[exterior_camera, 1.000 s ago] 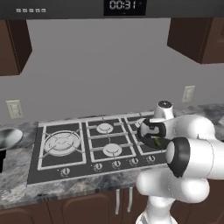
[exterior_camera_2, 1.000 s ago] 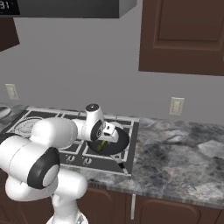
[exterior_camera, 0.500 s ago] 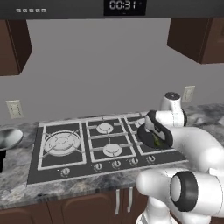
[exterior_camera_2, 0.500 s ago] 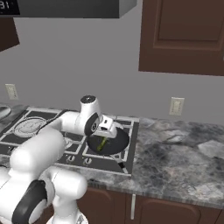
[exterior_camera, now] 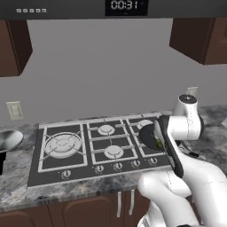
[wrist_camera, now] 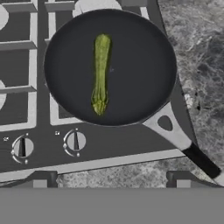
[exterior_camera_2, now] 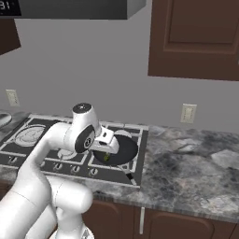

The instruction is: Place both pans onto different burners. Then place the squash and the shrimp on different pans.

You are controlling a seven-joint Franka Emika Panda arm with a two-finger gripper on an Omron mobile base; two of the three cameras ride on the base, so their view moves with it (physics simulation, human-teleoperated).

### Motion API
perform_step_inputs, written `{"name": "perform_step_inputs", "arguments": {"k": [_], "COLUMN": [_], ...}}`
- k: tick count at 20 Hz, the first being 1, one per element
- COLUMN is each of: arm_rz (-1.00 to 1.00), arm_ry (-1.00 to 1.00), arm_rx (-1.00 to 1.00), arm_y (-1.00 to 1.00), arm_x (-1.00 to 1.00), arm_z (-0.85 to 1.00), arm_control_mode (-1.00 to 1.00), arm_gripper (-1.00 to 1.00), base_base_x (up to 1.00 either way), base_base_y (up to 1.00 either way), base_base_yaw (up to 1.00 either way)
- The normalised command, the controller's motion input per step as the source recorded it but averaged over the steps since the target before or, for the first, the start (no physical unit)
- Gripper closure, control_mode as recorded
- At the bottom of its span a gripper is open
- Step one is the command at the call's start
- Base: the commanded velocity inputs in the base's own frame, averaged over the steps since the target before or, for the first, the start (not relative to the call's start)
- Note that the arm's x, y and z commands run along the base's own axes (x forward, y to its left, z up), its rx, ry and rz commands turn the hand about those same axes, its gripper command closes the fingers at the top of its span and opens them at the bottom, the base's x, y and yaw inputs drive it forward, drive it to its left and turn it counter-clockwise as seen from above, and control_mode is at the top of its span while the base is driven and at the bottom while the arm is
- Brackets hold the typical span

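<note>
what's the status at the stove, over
End effector open, empty, above the black pan. Squash lying in that pan on the cooktop. Silver pan off the burners, on the counter left of the cooktop. Nothing in the way.

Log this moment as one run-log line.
pincer: open, above black pan | squash: lying in black pan | silver pan: on counter, left

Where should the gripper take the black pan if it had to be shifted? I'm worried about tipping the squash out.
Probably by the handle, the one narrow part two fingers can close on; the black pan itself is a wide flat disc. In the hand view the handle sticks out toward the counter, past the cooktop's edge, so come from above on that side, jaws across it. The squash lies mid-pan, so keep it level.
</note>
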Motion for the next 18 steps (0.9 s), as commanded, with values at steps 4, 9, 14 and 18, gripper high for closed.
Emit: {"name": "perform_step_inputs", "arguments": {"k": [4,9,14,18], "arm_rz": [0.00,0.00,0.00,0.00], "arm_ry": [-0.01,0.00,0.00,0.00], "arm_rx": [0.00,0.00,0.00,0.00], "arm_y": [0.02,0.01,0.00,0.00], "arm_x": [-0.21,-0.08,0.00,0.00], "arm_z": [0.61,0.53,0.00,0.00], "arm_control_mode": [-1.00,-1.00,1.00,1.00], "arm_gripper": [-1.00,-1.00,-1.00,-1.00], "base_base_x": [0.00,0.00,-0.40,-0.43], "base_base_y": [0.00,0.00,0.20,0.62], "base_base_yaw": [0.00,0.00,0.00,0.00]}}
